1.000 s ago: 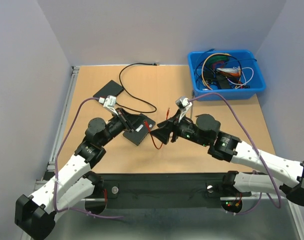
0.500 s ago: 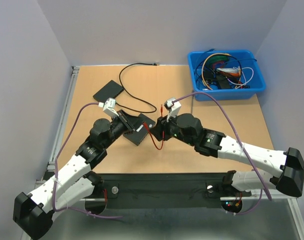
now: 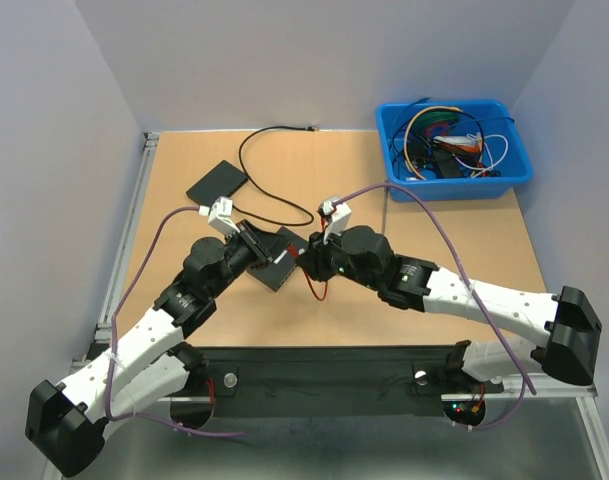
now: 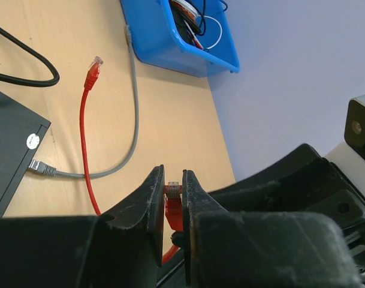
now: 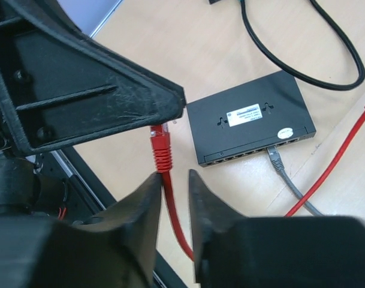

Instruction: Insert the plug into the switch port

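Observation:
My left gripper (image 4: 173,174) is shut on the red plug (image 4: 173,201), tip up; in the top view it (image 3: 287,250) is over the black switch (image 3: 272,275). In the right wrist view the plug (image 5: 160,144) hangs from the left fingers (image 5: 128,108). My right gripper (image 5: 172,177) is nearly shut and closing, its jaws astride the red cable (image 5: 173,222) just below the plug's boot. The switch (image 5: 251,123) lies beyond on the table, port row facing me, with a grey plug (image 5: 275,157) in one port. In the top view my right gripper (image 3: 306,262) meets the left one.
The red cable's other plug (image 4: 93,65) sticks up loose above the table. A blue bin (image 3: 454,150) of cables stands at the back right. A flat black box (image 3: 217,180) and a black cable loop (image 3: 274,195) lie at the back left.
My right arm has swung left and closed in on the left gripper, bringing its closing jaws round the red cable. The left gripper has hardly moved and still holds the plug.

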Robot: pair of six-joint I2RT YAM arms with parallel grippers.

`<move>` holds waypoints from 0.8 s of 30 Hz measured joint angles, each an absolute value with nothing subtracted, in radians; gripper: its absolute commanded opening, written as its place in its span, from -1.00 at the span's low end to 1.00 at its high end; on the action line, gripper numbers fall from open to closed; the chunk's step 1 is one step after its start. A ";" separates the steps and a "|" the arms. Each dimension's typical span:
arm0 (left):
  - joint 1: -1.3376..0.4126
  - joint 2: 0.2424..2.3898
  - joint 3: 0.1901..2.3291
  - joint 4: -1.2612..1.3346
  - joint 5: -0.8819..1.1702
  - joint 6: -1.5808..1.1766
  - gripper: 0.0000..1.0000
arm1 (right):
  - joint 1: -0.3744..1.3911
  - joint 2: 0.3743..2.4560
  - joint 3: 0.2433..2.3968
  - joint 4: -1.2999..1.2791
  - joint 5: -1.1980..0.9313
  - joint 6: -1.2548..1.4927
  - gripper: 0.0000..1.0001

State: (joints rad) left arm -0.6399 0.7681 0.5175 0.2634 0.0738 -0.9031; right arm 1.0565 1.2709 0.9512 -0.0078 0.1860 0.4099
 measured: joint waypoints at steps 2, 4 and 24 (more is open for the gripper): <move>-0.640 0.768 0.517 0.261 0.070 -0.904 -1.00 | 1.062 1.276 0.953 0.001 0.183 0.412 -0.82; -0.640 0.768 0.517 0.260 0.070 -0.903 -1.00 | 1.066 1.279 0.953 0.009 0.181 0.410 -0.99; -0.644 0.500 0.366 0.523 0.217 -0.794 0.29 | 0.984 1.004 0.767 0.113 -0.023 0.565 -0.99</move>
State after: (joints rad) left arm -0.6441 0.4995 0.3656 0.5228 0.2173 -0.7937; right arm 0.9844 1.0042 0.7670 0.1135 -0.0231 0.5652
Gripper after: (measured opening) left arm 0.647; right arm 0.034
